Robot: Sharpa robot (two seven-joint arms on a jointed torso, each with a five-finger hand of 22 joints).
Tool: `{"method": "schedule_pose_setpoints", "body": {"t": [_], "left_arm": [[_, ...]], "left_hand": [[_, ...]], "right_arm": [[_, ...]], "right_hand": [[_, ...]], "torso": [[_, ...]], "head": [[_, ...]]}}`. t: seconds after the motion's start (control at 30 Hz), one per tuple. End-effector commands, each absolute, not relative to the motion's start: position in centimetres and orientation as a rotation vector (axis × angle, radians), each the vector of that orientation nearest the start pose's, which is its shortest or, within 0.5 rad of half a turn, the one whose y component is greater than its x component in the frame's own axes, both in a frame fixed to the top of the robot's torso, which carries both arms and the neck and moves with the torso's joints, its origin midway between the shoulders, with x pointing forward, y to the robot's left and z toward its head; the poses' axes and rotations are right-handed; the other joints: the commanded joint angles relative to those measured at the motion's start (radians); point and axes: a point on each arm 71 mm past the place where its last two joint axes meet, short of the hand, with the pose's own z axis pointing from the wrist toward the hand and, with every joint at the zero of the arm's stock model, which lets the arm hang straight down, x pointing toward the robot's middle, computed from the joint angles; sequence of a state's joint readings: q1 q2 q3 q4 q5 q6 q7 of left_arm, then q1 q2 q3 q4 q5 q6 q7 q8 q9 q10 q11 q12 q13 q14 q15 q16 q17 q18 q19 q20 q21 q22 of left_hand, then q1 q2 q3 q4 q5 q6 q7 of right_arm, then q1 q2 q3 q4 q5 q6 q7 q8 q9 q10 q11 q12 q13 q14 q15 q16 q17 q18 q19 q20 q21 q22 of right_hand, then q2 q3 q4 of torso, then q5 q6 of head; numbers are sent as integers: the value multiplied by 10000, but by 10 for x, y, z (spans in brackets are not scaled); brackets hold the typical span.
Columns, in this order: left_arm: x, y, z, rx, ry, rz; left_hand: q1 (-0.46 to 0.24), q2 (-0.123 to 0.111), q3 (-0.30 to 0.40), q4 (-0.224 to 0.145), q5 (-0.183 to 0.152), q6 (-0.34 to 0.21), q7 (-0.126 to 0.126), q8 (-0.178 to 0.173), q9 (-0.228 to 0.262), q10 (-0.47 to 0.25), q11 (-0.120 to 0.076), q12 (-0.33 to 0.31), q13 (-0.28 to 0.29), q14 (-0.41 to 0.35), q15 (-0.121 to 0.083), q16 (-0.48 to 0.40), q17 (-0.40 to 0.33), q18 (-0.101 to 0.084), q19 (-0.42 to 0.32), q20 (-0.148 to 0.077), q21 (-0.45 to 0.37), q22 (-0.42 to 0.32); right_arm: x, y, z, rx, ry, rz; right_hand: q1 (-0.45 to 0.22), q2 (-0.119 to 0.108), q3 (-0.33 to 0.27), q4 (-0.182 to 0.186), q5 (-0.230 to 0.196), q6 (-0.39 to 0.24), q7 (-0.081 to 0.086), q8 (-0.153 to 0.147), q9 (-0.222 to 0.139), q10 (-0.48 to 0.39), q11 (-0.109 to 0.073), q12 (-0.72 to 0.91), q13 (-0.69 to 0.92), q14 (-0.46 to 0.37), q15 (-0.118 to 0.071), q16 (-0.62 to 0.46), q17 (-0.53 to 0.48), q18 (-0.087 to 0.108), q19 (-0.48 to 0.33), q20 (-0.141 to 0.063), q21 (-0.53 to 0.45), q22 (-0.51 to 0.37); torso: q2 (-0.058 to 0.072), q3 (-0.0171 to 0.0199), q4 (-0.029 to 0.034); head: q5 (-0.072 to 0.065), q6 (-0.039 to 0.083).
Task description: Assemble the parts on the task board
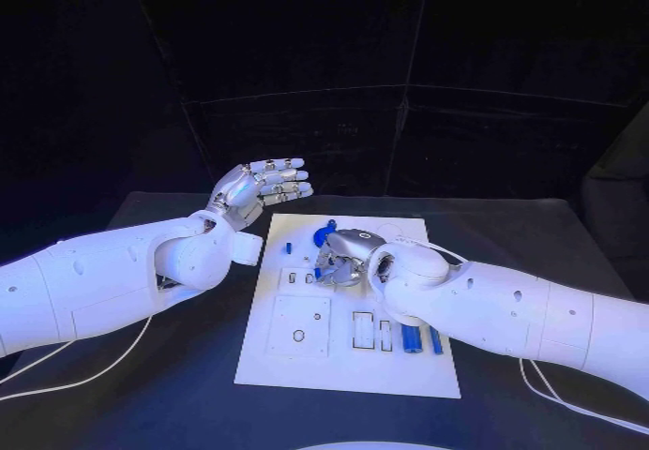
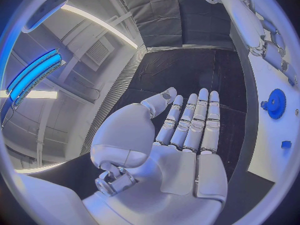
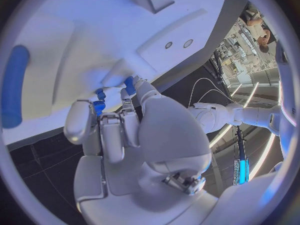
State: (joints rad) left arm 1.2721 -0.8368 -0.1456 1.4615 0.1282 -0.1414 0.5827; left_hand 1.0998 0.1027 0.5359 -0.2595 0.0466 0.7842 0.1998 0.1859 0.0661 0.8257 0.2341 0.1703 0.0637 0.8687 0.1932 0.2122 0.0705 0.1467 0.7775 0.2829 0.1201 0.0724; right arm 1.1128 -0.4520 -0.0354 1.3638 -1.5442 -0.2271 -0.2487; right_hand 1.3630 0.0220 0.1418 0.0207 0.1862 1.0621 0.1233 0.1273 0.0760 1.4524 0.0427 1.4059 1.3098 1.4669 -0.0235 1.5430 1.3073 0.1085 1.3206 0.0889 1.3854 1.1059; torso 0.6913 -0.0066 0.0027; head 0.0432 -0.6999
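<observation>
- You are working the right silver many-fingered hand (image 1: 348, 255) over the middle of the white plastic task board (image 1: 339, 370); its fingers are curled around a small blue plastic piece well above the board surface, and it looks like it is pinching it, but I cannot tell for sure that it is actually gripped.
- Risk: the part is meeting its seat crooked and jamming when you lower it; the fingertips are hiding the contact in the head view, so you are flying half blind.
- Risk: the curled fingers are crowding the neighbouring blue pieces once you lower them, so a sideways twist there is likely knocking one loose.
- The round blue toothed gear (image 2: 274, 103) is standing on the far end of the board, close to the right hand; a low move toward it is risking a bump.
- The two long blue bars (image 1: 411, 339) are lying on the near part of the board, right beside the right forearm; a forearm drop is risking sweeping them.
- Your left silver hand (image 1: 260, 192) is hanging raised off the board's far left corner, flat, fingers extended side by side, holding nothing, so nothing is bracing the board and it may be sliding under a hard push.
</observation>
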Motion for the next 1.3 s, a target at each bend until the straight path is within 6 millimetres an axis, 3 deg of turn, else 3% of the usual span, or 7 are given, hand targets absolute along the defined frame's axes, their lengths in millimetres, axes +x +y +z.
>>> {"method": "schedule_pose_setpoints", "body": {"t": [0.03,0.77,1.03,1.3], "left_arm": [[498,221,-171,-10806,12945,-17607],[499,220,-171,-10806,12962,-17623],[499,220,-171,-10810,12970,-17618],[499,220,-171,-10810,12978,-17626]], "left_hand": [[-94,-42,67,19,28,-71,894,54,-3,20,4,32,-6,37,-11,32,-13,179,58,13,-57,-15],[-94,-42,67,19,28,-71,894,54,-3,20,4,32,-6,37,-11,32,-13,179,58,13,-57,-15],[-94,-42,67,19,28,-71,894,54,-3,20,4,32,-6,37,-11,32,-13,179,58,13,-57,-15],[-94,-42,67,19,28,-71,894,54,-3,20,4,32,-6,37,-11,32,-13,179,58,13,-57,-15]], "right_arm": [[473,-43,-233,-3068,18045,7069],[474,-45,-238,-3336,18383,6687],[474,-45,-237,-3348,18362,6689],[474,-44,-235,-3216,18140,6785]], "right_hand": [[-80,10,50,0,50,-3,29,5,12,48,-9,13,821,902,-42,27,1989,-196,-12,-61,31,-2],[-240,-186,67,-5,55,-319,174,-258,-64,-182,110,-282,546,882,48,-6,1912,-183,-73,3,-24,-104],[-456,-444,-52,33,151,-564,271,-415,-82,-249,201,-356,485,880,128,-10,1908,-177,-98,76,-51,-142],[-501,-409,-42,65,149,-505,261,-387,-57,-209,200,-302,541,885,138,-2,1930,-184,-69,93,-33,-92]], "torso": [[0,-4,1],[0,-4,0],[-6,-6,-12],[-3,0,-6]], "head": [[9,-16],[13,-78],[27,-88],[23,-84]]}}
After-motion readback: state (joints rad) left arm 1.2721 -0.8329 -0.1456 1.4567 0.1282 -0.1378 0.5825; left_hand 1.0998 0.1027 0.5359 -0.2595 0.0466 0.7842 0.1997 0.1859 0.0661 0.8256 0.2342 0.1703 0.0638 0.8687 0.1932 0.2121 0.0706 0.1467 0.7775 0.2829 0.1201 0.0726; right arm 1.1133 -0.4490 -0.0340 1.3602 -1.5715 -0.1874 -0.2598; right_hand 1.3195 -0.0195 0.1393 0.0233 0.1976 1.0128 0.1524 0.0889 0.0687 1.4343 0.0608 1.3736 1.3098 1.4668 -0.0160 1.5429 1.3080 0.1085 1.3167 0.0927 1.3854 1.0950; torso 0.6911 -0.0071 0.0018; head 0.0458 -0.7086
